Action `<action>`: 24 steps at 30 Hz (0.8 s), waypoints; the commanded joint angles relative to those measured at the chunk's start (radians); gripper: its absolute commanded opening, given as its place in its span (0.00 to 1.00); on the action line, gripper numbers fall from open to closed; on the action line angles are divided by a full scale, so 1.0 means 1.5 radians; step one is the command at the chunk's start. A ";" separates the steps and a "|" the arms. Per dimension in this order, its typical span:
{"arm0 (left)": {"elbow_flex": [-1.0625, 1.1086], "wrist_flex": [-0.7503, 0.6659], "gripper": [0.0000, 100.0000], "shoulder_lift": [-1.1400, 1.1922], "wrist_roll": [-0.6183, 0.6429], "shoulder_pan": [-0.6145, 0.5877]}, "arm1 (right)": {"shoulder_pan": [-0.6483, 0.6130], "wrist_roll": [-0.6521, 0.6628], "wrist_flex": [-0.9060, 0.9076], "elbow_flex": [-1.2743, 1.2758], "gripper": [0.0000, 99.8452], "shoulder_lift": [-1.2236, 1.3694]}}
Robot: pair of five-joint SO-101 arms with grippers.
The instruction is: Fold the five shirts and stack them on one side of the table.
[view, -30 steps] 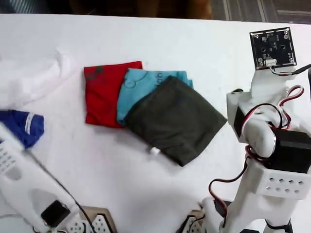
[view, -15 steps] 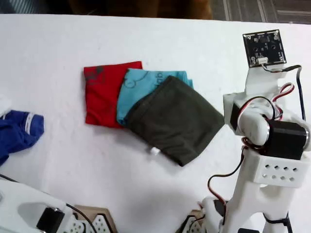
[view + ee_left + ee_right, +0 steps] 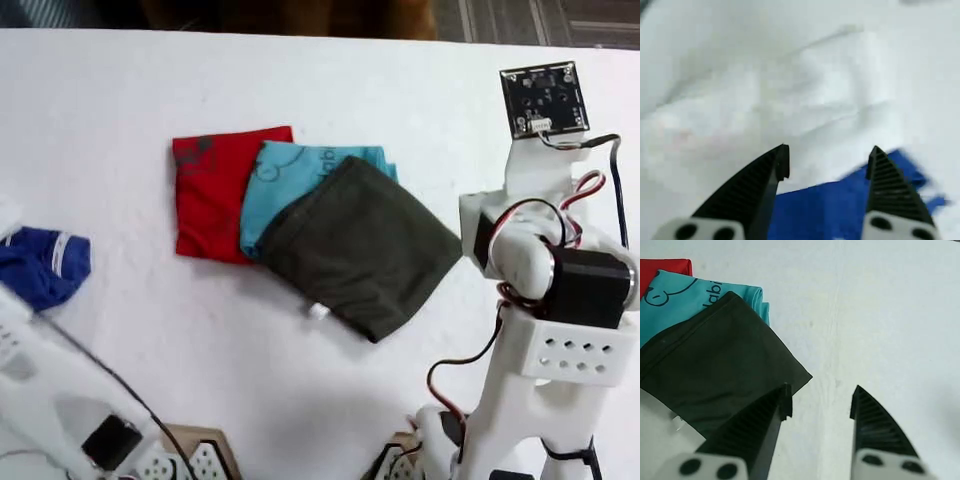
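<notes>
Nearest, at 7 o'clock in the high view, the left arm (image 3: 50, 390) has swung back up over the tabletop's (image 3: 400, 90) edge after dipping low half a second ago. Its own camera shows the left pincer (image 3: 829, 152) spread wide and gripping nothing, poised above the seam where the blue shirt (image 3: 840, 200) meets the white shirt (image 3: 790, 100). At 4 o'clock the right arm (image 3: 555, 300) has drawn back a little from its place a second ago and has since held still. The right pincer (image 3: 822, 390) is likewise wide open and empty, hanging over bare tabletop just beside the corner of the dark grey shirt (image 3: 715, 375). Farther out, at 9 o'clock, the blue shirt (image 3: 45, 265) sits bunched and unfolded. Half a second ago it trailed toward the near edge, and now the left arm hides its near part. The white shirt, spread at 10 o'clock a second ago, has slid off to a sliver (image 3: 5, 215) at the frame's edge. At the centre the dark grey shirt (image 3: 360, 245) lies on the teal shirt (image 3: 290, 175), which overlaps the red shirt (image 3: 210, 190), and all three are unmoved. I judge three shirts folded and loosely stacked, with two left. The left arm's shuffling has rearranged the white shirt without folding it, so the next fold has yet to begin.
</notes>
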 commanded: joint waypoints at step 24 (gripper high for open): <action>0.399 -0.181 0.26 0.056 0.426 0.665 | 0.007 -0.001 -0.008 0.001 0.20 -0.013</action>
